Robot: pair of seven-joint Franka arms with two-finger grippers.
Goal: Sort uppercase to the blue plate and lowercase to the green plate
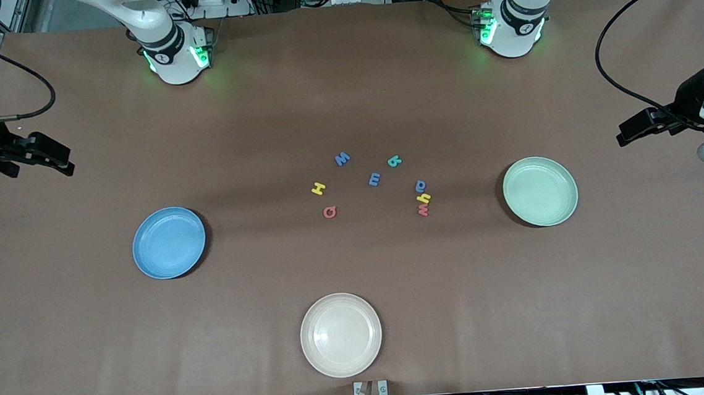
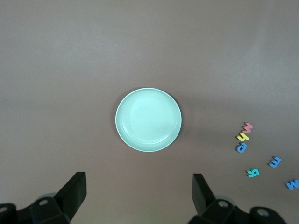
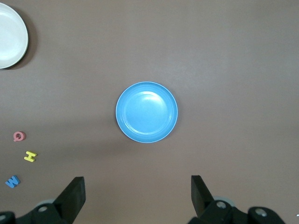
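Observation:
Eight foam letters lie mid-table. The uppercase are a blue M [image 1: 342,158], yellow H [image 1: 318,188], red Q [image 1: 329,212] and teal R [image 1: 394,161]. The lowercase are a blue m [image 1: 374,179], blue a [image 1: 420,185], yellow h [image 1: 424,197] and red m [image 1: 423,210]. The blue plate [image 1: 168,242] lies toward the right arm's end, the green plate [image 1: 540,191] toward the left arm's; neither holds a letter. My right gripper [image 3: 138,191] hangs open high over the table near the blue plate [image 3: 146,112]. My left gripper [image 2: 139,191] hangs open near the green plate [image 2: 148,120].
A beige plate [image 1: 341,334] with nothing in it sits near the table's front edge, nearer the camera than the letters. Black cables run from both arms at the table's two ends.

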